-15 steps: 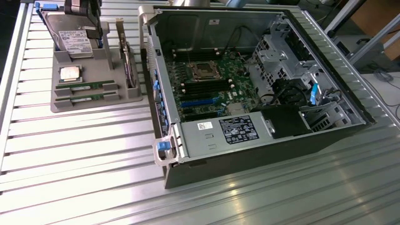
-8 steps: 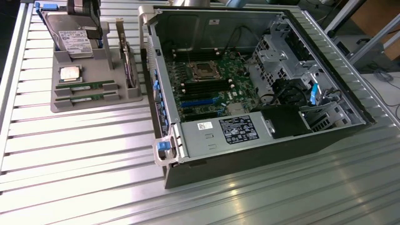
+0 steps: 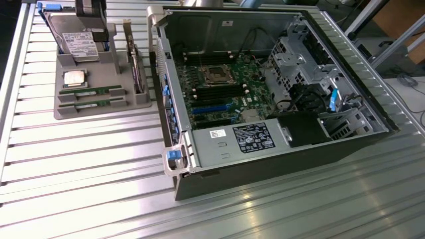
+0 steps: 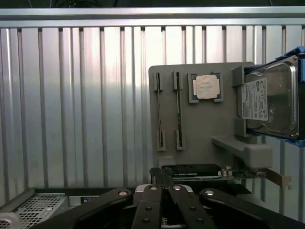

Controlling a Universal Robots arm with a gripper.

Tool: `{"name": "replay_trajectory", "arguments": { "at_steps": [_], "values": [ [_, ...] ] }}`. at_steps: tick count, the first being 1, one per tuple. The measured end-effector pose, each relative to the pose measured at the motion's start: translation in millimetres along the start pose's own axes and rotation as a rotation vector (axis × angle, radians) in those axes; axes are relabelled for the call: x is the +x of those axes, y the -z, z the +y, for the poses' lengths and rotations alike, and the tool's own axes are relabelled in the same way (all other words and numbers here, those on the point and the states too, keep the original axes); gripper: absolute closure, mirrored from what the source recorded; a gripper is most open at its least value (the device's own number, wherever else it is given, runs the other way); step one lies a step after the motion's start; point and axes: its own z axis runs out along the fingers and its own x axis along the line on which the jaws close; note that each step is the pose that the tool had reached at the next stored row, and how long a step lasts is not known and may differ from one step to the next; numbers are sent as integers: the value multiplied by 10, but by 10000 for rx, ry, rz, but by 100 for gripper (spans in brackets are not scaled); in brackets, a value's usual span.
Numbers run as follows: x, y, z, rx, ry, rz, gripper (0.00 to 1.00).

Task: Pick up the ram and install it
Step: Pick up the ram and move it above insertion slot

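Two ram sticks stand on edge in the slots of a grey holder point(image 3: 99, 112) point(image 4: 209, 138): one green stick point(image 3: 89, 90) point(image 4: 159, 109) and a second beside it point(image 3: 91, 103) point(image 4: 178, 109). In the wrist view my gripper point(image 4: 164, 180) is shut with its black fingers pressed together and nothing between them. It hangs by the holder, beside the open computer case, apart from the sticks. In the case point(image 3: 265, 99) the motherboard's long black memory slots point(image 3: 216, 92) lie beside the processor socket point(image 3: 216, 73).
On the holder also sit a square silver processor chip point(image 3: 73, 77) point(image 4: 207, 87), a silver hard drive point(image 3: 79, 40) point(image 4: 269, 102) in a blue carrier, and an expansion card point(image 3: 135, 64) point(image 4: 200, 171) on edge. All rest on a ribbed aluminium table point(image 3: 79, 174).
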Motion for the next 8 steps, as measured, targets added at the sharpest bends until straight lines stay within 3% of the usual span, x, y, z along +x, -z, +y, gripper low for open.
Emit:
{"name": "replay_trajectory", "arguments": {
  "at_steps": [8],
  "values": [
    [0,0,0,-7,591,26,89]
  ]
}}
